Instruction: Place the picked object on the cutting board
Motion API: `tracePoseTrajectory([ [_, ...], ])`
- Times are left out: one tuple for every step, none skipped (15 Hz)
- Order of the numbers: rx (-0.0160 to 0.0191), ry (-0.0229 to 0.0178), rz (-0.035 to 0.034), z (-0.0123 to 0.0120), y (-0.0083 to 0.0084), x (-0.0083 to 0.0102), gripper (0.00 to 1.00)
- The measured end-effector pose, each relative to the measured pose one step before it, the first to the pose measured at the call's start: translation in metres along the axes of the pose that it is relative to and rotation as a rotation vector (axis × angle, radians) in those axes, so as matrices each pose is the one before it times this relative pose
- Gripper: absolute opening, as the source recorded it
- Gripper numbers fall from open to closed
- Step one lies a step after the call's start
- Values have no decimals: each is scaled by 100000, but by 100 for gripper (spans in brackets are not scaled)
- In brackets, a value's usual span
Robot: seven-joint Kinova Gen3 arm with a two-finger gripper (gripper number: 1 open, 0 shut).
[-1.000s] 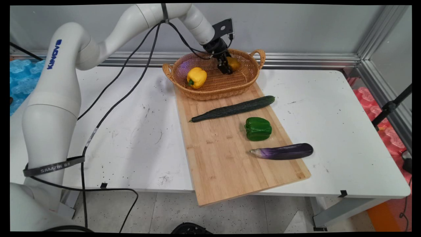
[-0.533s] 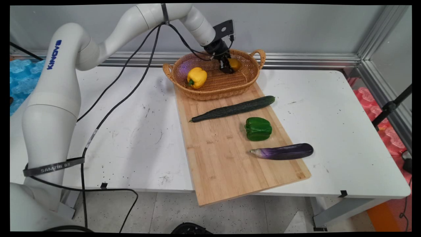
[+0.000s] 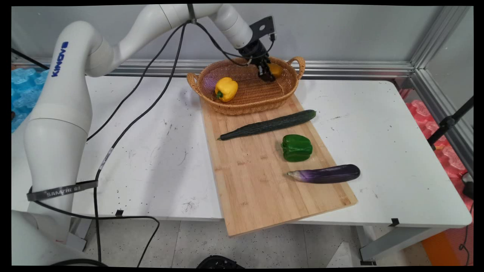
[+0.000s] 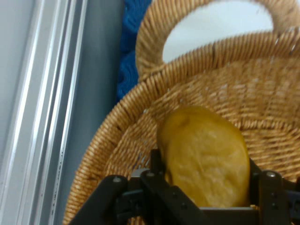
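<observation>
Potato (image 4: 206,159) – yellowish, smooth, clamped in gripper (image 4: 204,187) over basket (image 3: 242,102).

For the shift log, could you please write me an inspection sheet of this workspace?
Surface: white table, scuffed and speckled, with a wooden board overhanging its near edge.
Things: potato held over the basket; yellow pepper inside the basket.
Clutter: cucumber, green pepper and eggplant on the board.
Tool: shut on the potato.
Cables: black, hanging from the arm across the table.
Surroundings: grey wall, metal rail.
</observation>
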Motion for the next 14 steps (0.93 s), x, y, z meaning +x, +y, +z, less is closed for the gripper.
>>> tracePoseTrajectory([
  [274,44,-1069,-602,319,616,0],
  [141,2,-1243,-663,410,680,0],
  [-60,97,-1717,-934,654,971,0],
  [-222,149,-1294,-688,552,777,0],
  [-475,111,-1599,-830,723,901,0],
  [-629,123,-1746,-858,769,899,0],
  [-650,71,-1416,-743,700,720,0],
  [-956,-8,-1273,-740,797,705,0],
  [-1281,-40,-1495,-829,949,748,0],
  [-1906,-77,-1502,-933,1236,771,0],
  [-1521,-80,-992,-648,994,517,0],
  [-1895,-114,-1443,-708,1110,489,0],
  [-1669,-210,-1111,-533,979,342,0],
  [-2233,-399,-1470,-648,1217,257,0],
])
